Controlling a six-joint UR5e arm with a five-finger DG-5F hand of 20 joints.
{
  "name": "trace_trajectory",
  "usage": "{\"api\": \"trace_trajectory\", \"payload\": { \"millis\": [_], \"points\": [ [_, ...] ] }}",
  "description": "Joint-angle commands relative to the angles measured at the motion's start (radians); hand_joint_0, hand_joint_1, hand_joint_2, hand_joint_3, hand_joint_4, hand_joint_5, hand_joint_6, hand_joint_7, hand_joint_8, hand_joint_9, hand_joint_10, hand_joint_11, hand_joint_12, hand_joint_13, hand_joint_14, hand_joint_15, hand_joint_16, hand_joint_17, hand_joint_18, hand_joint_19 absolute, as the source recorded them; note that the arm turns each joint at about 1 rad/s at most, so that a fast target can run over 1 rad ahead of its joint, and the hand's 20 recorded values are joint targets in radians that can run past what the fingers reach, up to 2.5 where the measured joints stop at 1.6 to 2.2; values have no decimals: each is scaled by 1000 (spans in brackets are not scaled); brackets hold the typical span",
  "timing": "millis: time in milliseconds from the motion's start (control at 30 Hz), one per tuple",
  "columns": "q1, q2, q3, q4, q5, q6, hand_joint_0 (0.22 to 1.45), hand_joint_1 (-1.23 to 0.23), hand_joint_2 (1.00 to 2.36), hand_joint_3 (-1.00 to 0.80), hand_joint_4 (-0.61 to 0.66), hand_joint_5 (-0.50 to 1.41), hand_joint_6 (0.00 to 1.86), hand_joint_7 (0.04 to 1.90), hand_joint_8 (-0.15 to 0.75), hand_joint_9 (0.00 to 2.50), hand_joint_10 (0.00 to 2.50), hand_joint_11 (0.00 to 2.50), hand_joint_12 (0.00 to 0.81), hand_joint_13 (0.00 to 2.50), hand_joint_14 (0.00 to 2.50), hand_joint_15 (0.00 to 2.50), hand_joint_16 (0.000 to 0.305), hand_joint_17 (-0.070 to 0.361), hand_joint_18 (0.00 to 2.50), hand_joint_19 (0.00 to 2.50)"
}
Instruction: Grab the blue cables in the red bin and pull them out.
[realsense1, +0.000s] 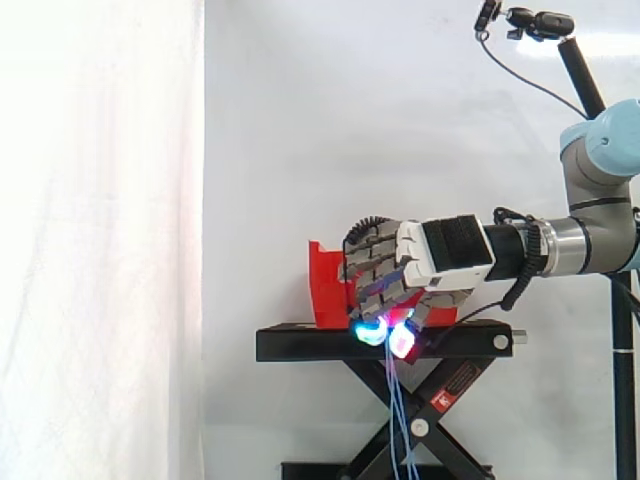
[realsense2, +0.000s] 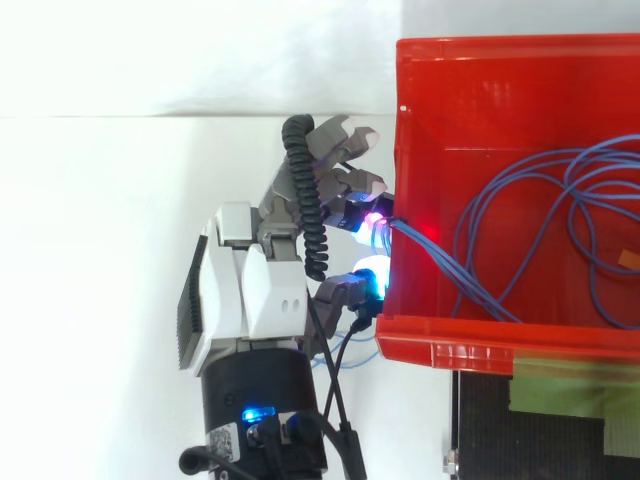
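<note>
The red bin (realsense2: 500, 60) stands on a black stand (realsense1: 300, 343). Loops of thin blue cables (realsense2: 520, 190) lie inside it, and some strands run over its left wall to my hand (realsense2: 250, 290). In the top view the hand sits just outside that wall, its glowing fingertips (realsense2: 375, 222) curled and pinched on the strands. From the side, the hand (realsense1: 420, 262) is in front of the bin (realsense1: 325, 285) at rim height, fingers curled downward. Below the fingertips the blue cables (realsense1: 397, 420) hang past the stand's edge.
The stand is a black scissor lift (realsense1: 430, 425) in front of a white wall. A small camera (realsense1: 535, 22) on a black pole rises at the upper right. A strip of olive tape (realsense2: 570, 385) lies on the stand beside the bin.
</note>
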Motion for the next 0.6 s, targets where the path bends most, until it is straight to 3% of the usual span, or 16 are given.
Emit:
{"api": "trace_trajectory", "payload": {
  "millis": [0, 433, 567],
  "points": [
    [0, 0, 0, -2, 0, 0, 755, -977, 1000, -1000, 24, 1140, 6, 983, 220, 1021, 28, 732, 314, 748, 19, 477, 44, 99, 537, 435],
    [0, 0, 0, -8, 0, 0, 774, -958, 1000, -1000, 25, 1166, 2, 1040, 212, 1051, 28, 751, 308, 763, 19, 479, 42, 95, 556, 426],
    [0, 0, 0, -8, 0, 0, 813, -900, 1000, -1000, 0, 1153, 148, 1023, 197, 1087, 26, 763, 301, 779, 21, 481, 41, 92, 571, 436]
  ]
}}
